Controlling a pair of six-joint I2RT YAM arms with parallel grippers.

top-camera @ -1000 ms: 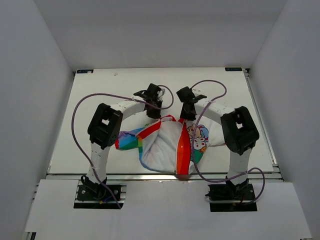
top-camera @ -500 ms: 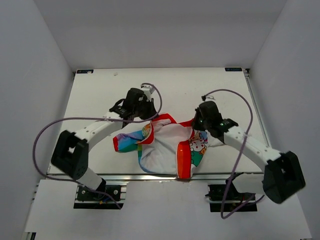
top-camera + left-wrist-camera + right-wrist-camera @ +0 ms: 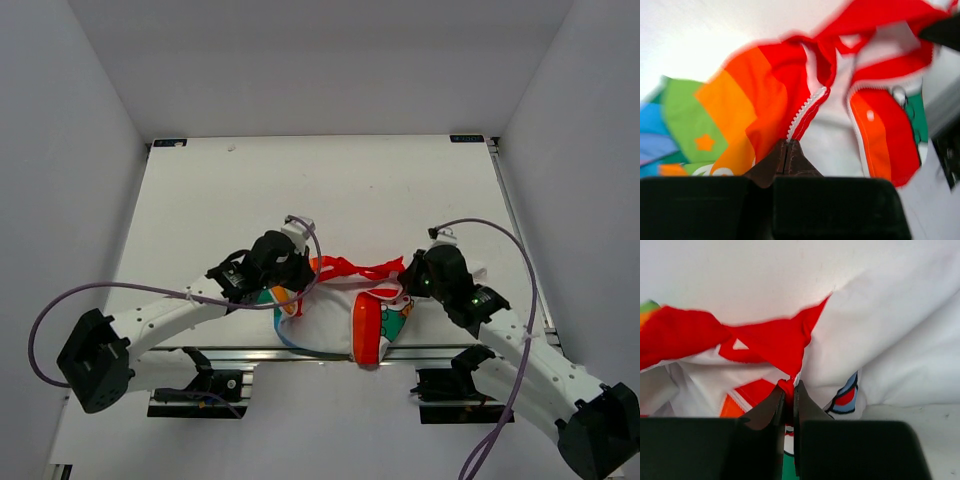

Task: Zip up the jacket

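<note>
The jacket [image 3: 345,305] is a small white one with red trim and rainbow stripes, bunched at the table's near edge and partly hanging over it. My left gripper [image 3: 302,275] is shut on its left front edge, right at the white zipper teeth [image 3: 807,107]. My right gripper [image 3: 405,275] is shut on the red fabric of its right front edge [image 3: 789,386]. A red strip of the jacket [image 3: 352,268] is stretched between the two grippers. In the left wrist view the other zipper edge [image 3: 856,125] and a metal pull [image 3: 900,95] show to the right.
The white table [image 3: 320,190] stretches behind the jacket, with grey walls on both sides. The metal rail [image 3: 320,352] of the near edge runs just under the jacket. Purple cables loop from both arms.
Both arms have swung down toward the near edge, dragging the jacket with them. The jacket is now bunched and partly over the front rail, its red edge pulled taut between the grippers.
</note>
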